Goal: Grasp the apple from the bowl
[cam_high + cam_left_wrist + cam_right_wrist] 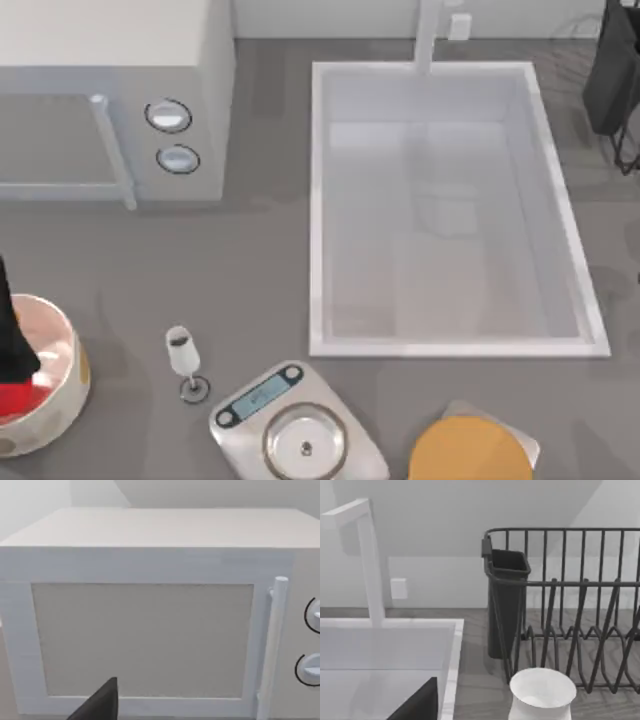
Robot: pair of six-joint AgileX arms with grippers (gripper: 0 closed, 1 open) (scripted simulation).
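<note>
The cream-white bowl (68,385) with yellow-orange patches stands at the table's near left edge. The red apple (18,400) lies inside it, partly covered. My left gripper (18,362) is held level in the air above the bowl, clear of the apple. In the left wrist view a dark piece of the left gripper (100,705) shows in front of the microwave. In the right wrist view a dark part of my right gripper (420,704) sits near the sink's back right corner.
A microwave (110,100) fills the back left. A sink (455,347) with a faucet (430,35) takes the middle. A wine glass (183,355), a scale (295,425) and a flat orange disc (470,452) stand in front. A dish rack (570,610) and a white cup (540,695) are at the back right.
</note>
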